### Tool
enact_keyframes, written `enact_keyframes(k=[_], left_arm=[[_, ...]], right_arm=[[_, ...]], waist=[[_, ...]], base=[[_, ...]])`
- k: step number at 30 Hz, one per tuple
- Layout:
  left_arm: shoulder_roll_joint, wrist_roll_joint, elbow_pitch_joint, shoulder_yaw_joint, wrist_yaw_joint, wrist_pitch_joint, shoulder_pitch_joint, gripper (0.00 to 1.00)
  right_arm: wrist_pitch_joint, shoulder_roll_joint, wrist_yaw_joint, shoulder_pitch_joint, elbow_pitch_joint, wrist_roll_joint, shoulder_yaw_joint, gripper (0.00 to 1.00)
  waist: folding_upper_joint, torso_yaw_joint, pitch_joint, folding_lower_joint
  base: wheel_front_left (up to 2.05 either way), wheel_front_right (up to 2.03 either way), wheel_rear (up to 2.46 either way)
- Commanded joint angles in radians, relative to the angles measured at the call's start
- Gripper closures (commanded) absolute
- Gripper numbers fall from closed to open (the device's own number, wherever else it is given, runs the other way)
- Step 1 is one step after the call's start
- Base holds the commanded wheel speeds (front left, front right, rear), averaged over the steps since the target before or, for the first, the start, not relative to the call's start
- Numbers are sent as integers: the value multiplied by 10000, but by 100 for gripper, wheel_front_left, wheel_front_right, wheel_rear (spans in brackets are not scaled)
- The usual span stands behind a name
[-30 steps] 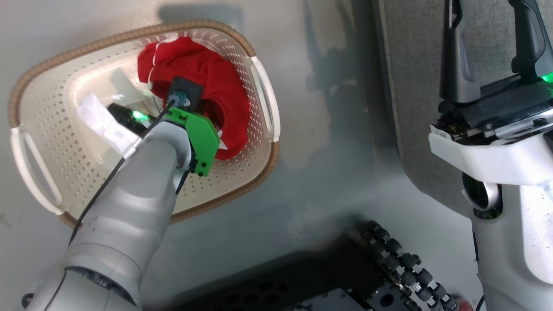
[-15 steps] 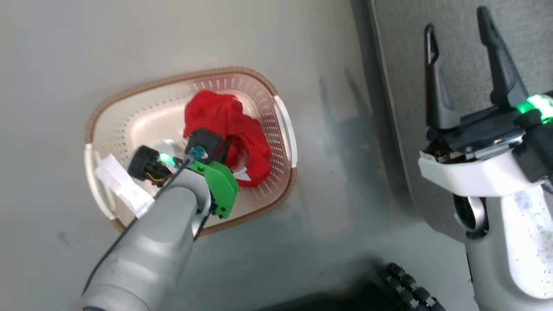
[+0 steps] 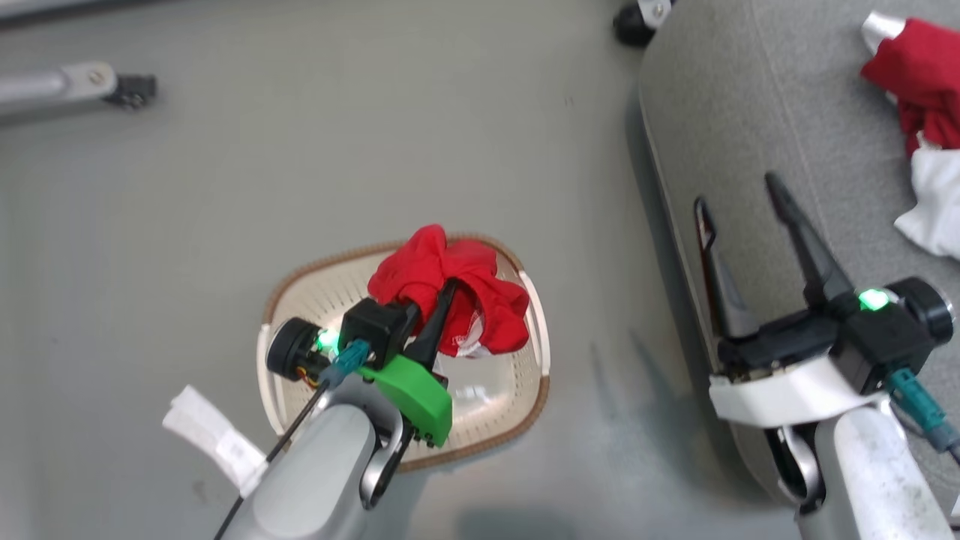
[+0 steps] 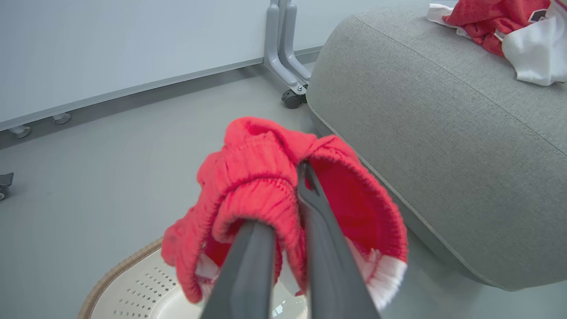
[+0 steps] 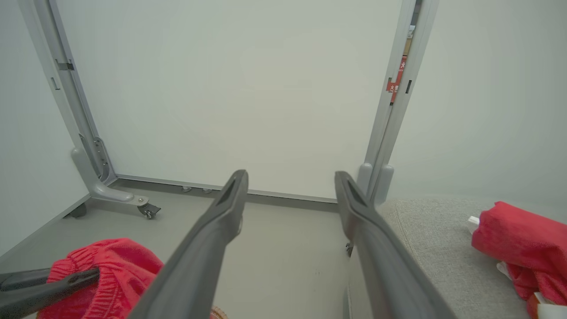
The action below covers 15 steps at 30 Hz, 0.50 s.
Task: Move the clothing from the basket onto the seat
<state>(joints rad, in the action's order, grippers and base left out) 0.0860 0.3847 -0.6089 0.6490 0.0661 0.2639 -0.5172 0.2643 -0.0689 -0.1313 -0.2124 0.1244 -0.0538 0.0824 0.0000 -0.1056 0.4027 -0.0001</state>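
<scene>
The seat [image 3: 750, 112] bears one garment [image 3: 919, 82] at its far right. Left of it, above the basket [image 3: 517, 390], a second garment [image 3: 450, 277] hangs bunched, no clear long axis, waistband uppermost, clamped in the left gripper [image 3: 442, 294]. The right gripper [image 3: 736, 191] is spread, empty, over the seat's edge.

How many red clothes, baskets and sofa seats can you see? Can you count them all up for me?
Red clothes: 2, one hanging over the basket, one lying on the seat
Basket: 1
Seat: 1
Total: 4
</scene>
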Motion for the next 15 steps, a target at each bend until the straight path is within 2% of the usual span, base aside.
enact_keyframes(k=[1,9,15], left_arm=[[51,-103,334,-181,1,5,472,100],[45,-564,1967,-1212,-59,6,1908,100],[32,-795,2815,-1699,-22,6,2387,100]], right_arm=[[3,-58,10,385,-101,-85,79,0],[3,-122,12,1562,-507,-278,559,0],[2,-223,10,2157,-698,-462,916,0]], waist=[[0,673,-2059,1],[0,562,-3520,1],[0,430,-4013,1]], base=[[0,0,0],[0,0,0],[0,0,0]])
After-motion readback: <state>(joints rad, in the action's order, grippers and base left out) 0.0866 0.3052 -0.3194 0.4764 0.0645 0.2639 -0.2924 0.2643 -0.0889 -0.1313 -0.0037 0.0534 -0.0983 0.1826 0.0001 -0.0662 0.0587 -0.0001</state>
